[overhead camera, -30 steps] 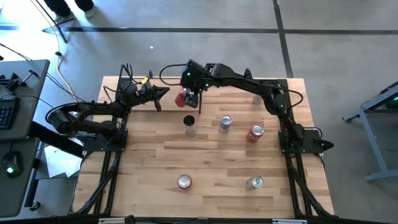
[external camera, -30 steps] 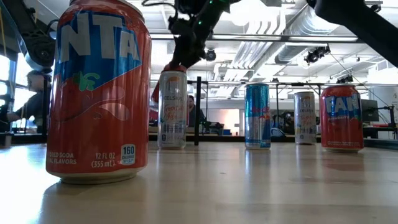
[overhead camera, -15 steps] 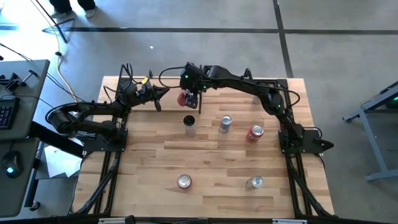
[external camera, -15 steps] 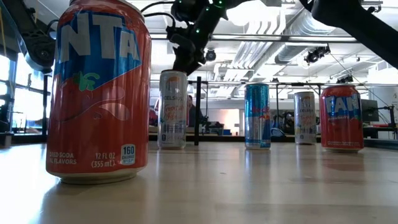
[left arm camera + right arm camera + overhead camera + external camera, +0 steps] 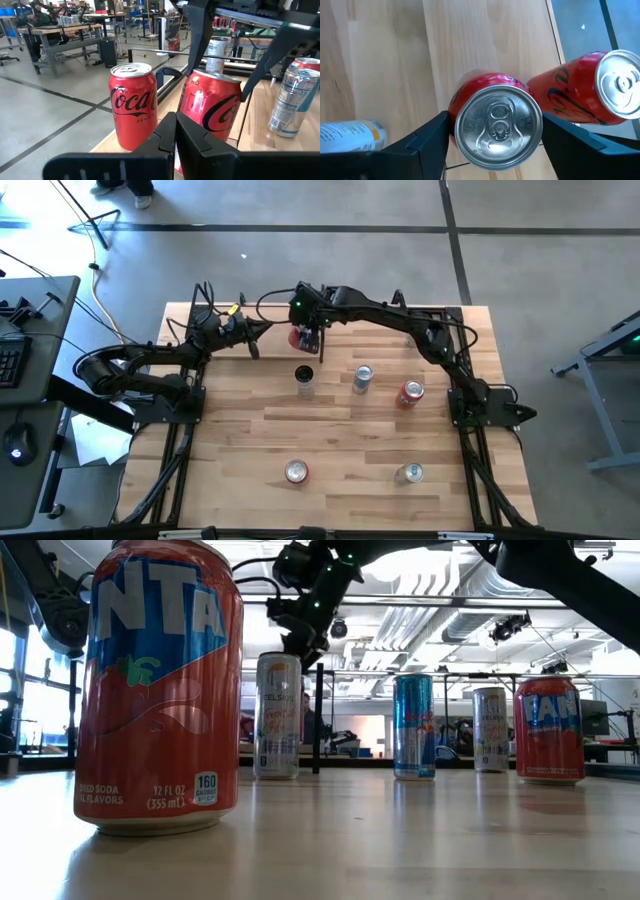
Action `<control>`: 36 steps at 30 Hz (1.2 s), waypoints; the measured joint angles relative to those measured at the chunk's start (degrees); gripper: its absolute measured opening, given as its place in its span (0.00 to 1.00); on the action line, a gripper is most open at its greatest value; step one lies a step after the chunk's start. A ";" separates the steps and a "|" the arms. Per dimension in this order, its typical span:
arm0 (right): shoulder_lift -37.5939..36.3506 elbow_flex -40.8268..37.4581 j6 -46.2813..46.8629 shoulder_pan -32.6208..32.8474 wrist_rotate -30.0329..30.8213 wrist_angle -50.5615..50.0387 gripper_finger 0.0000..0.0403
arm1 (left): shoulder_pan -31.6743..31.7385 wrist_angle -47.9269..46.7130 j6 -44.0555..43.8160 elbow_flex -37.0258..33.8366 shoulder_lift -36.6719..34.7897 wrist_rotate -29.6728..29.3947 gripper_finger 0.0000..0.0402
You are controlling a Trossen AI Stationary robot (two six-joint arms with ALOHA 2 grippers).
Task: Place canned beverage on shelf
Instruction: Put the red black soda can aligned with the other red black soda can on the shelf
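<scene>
A red cola can (image 5: 496, 125) sits between the fingers of my right gripper (image 5: 303, 337) at the table's far edge, left of centre. My right gripper is open around it. A second red cola can (image 5: 132, 105) stands upright beside it on the shelf's pale board (image 5: 102, 146). My left gripper (image 5: 262, 328) is shut and empty. It points level at the two cans from the table's left, a short way off. In the left wrist view its fingers (image 5: 175, 137) hide the bottom of the can between my right gripper's fingers. My right gripper is around the can's upper wall (image 5: 200, 82) just below the rim, one finger (image 5: 427, 142) on each side. The fingers come from above, slanting down toward the far edge. The can leans slightly. Whether its bottom rests on the shelf, I cannot tell.
On the tabletop stand a white can (image 5: 303, 380), a silver can (image 5: 362, 378) and a red Fanta can (image 5: 410, 393) in a row at mid-table. Another red can (image 5: 296, 471) and a silver can (image 5: 408, 472) stand near the front edge. A black upright (image 5: 318, 715) rises at the far edge.
My right gripper has sunk a little with the red can, close by the other cola can. In the low view the can has dropped out of sight behind the white can. My left gripper has kept still.
</scene>
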 joint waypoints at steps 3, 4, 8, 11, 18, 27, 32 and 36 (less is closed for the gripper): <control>0.00 0.02 1.24 -0.01 0.02 0.61 0.72 | 0.00 -0.21 0.00 0.00 0.00 0.02 0.00; 0.00 0.02 1.33 -0.01 0.06 0.69 0.73 | 0.00 -0.27 0.00 0.00 -0.02 0.02 0.00; -0.08 0.10 -0.24 0.26 1.56 2.76 0.75 | 0.00 -0.52 -0.01 0.00 -0.01 0.16 0.00; -0.13 0.13 -1.65 0.76 2.31 3.38 0.75 | 0.00 -0.60 0.00 0.00 0.00 0.17 0.00; -0.41 0.11 -4.37 1.19 2.30 4.72 0.76 | 0.00 -1.12 0.04 0.00 -0.02 0.17 0.00; -4.74 0.11 -3.85 2.09 4.35 2.17 0.65 | 0.00 -1.24 0.04 0.00 0.00 0.17 0.00; -4.30 0.11 -1.61 0.61 4.14 -0.88 0.29 | 0.00 -1.24 0.02 0.00 0.00 0.17 0.00; -4.20 0.11 -1.58 -0.27 3.23 -0.60 0.04 | 0.00 -1.24 0.00 0.00 -0.02 0.17 0.00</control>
